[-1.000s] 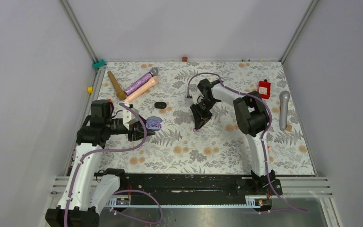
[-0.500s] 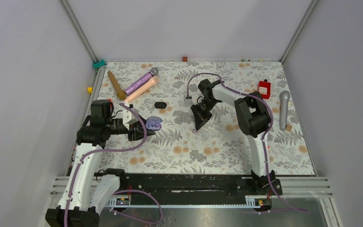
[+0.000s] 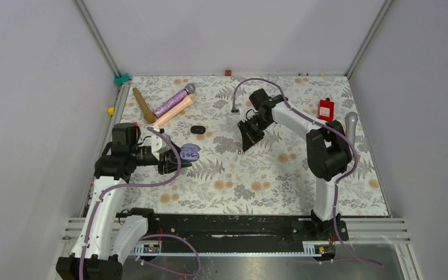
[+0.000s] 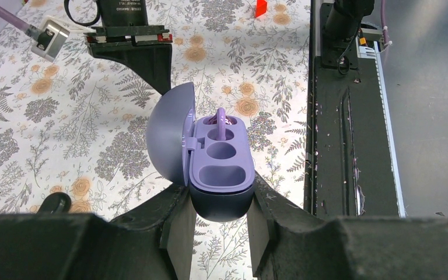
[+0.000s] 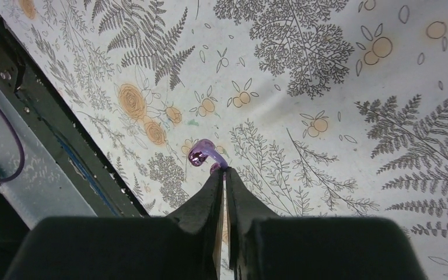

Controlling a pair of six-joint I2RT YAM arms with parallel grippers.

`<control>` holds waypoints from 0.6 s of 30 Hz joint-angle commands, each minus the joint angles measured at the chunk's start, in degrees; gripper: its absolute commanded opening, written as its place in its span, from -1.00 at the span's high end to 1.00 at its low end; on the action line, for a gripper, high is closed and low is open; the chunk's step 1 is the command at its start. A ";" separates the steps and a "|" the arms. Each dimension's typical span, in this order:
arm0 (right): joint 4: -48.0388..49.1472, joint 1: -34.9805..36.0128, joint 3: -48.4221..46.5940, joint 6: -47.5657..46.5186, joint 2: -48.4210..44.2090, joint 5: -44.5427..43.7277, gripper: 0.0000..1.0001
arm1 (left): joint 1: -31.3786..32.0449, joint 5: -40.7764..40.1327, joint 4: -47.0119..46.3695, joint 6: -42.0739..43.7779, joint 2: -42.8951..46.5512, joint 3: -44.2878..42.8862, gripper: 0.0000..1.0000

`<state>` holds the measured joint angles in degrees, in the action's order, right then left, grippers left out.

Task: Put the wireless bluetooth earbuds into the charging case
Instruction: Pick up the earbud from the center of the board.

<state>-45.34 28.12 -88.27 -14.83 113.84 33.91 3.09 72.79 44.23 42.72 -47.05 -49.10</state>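
Observation:
My left gripper is shut on the base of the purple charging case, which it holds above the table with the lid swung open to the back. One purple earbud sits in the case's far slot; the two nearer slots show nothing in them. In the top view the case is at centre left, to the right of my left gripper. My right gripper is shut on the stem of a second purple earbud, whose glossy head sticks out past the fingertips above the floral cloth. That gripper hangs near the table's middle.
A small black oval object lies between the two grippers. Three microphones, glittery purple, peach and brown, lie at the back left. A grey microphone and a red item are at the right.
The right gripper has closed on the purple earbud and risen a little toward the back; its elbow has swung right. The left arm and the case have not moved.

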 commanded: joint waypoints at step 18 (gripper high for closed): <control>6.87 0.34 3.94 -5.42 -19.21 -14.29 0.77 | 7.09 -10.38 -25.20 -21.68 -3.59 3.32 1.00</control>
<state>-37.80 28.12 -83.20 -16.14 91.55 22.11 9.82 63.64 24.25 23.66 -51.03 -45.93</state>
